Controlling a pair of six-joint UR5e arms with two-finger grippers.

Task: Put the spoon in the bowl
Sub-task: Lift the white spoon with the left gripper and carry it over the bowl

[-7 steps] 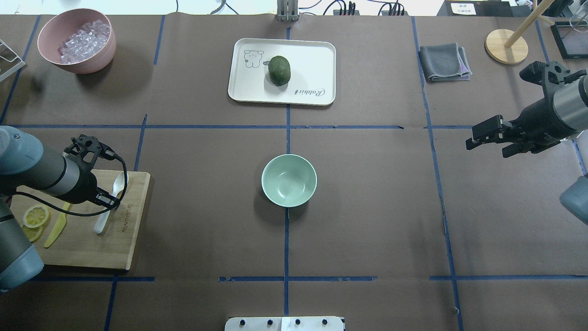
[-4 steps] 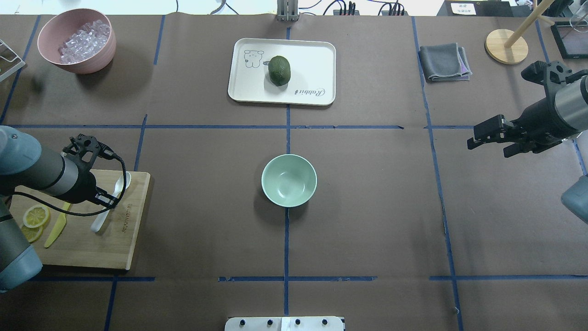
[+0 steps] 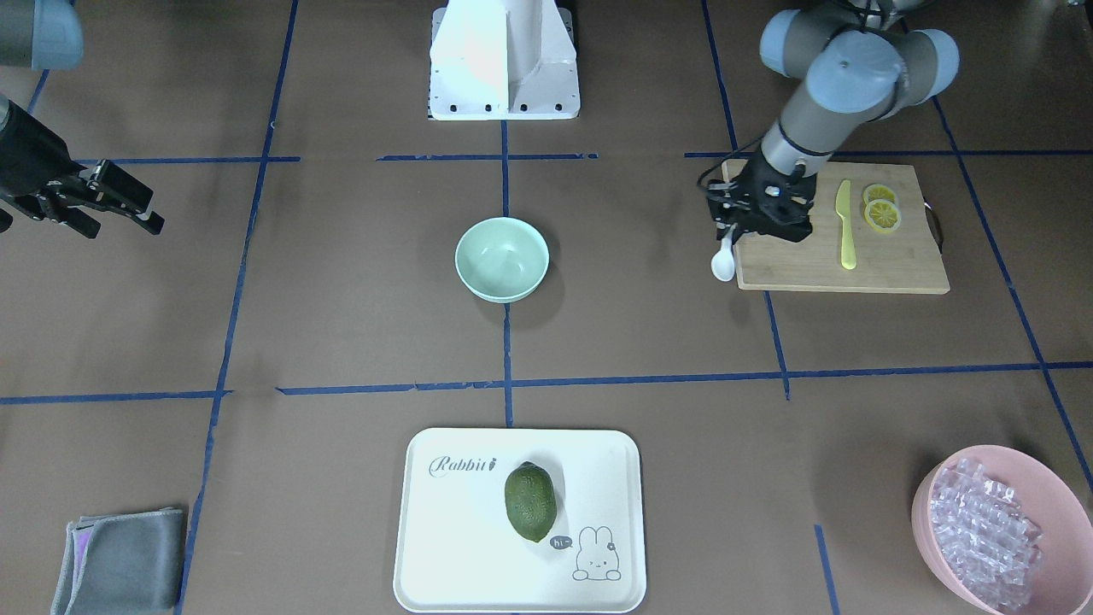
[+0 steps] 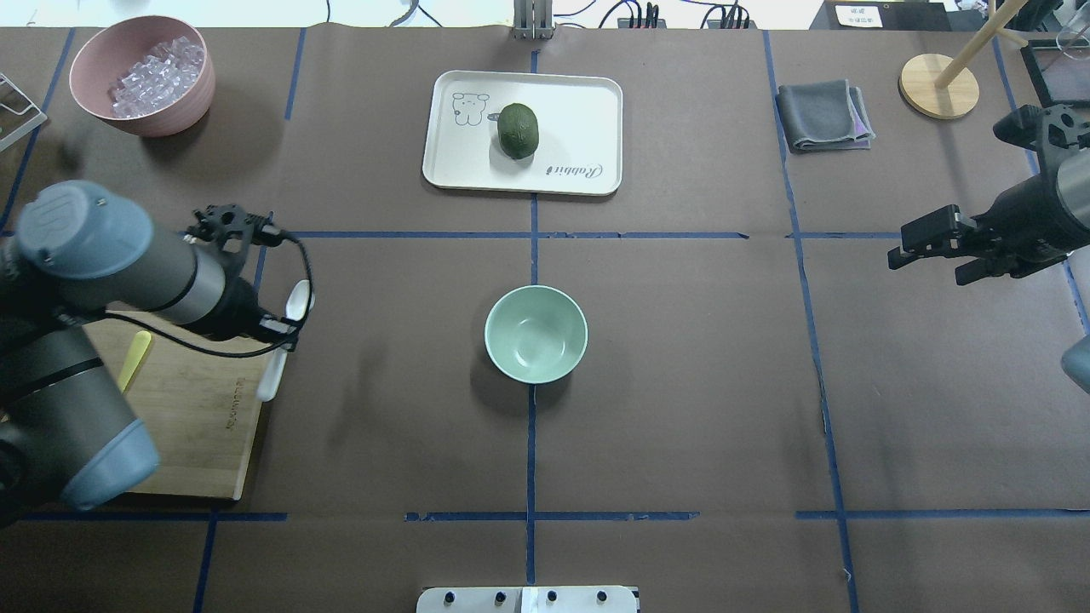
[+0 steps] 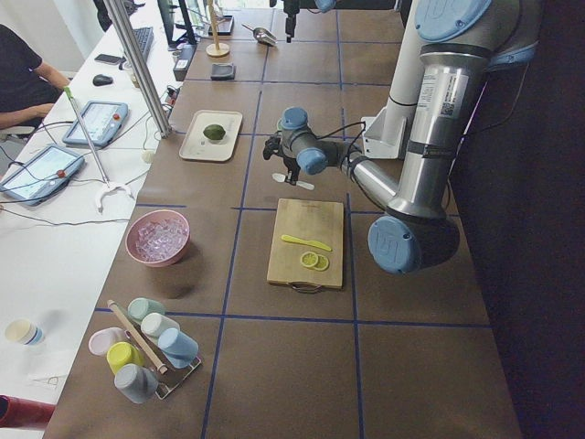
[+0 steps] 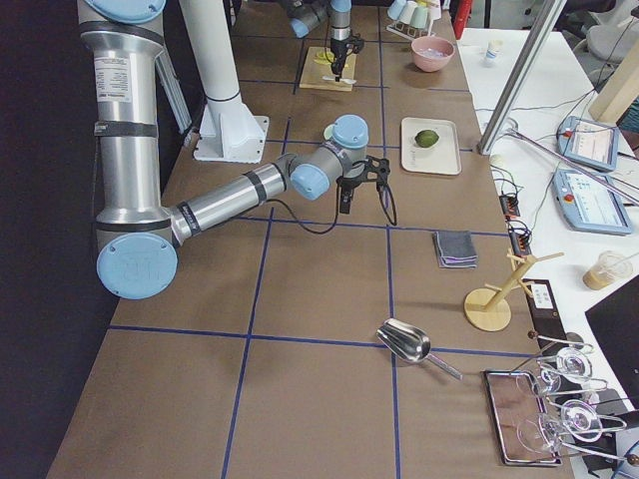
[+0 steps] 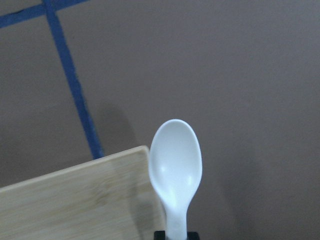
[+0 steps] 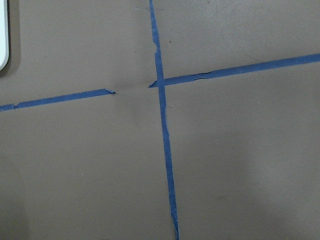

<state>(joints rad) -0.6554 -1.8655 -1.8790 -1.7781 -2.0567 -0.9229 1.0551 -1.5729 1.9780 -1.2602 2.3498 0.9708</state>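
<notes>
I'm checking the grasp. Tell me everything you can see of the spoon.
The spoon is small, white and plastic-looking, with an oval scoop and a flat straight handle. The left gripper is shut on its handle mid-length, holding it roughly level above the edge of the cutting board, scoop facing up. Nothing else touches it.

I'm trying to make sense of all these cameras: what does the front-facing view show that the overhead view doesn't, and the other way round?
Only the front-facing view shows the lemon slices on the cutting board; overhead, the left arm hides them. Only the overhead view shows the wooden stand at the far right. Both show the left gripper holding the spoon by the board's edge, the empty bowl, the tray with a green fruit, and the open right gripper off to the side.
</notes>
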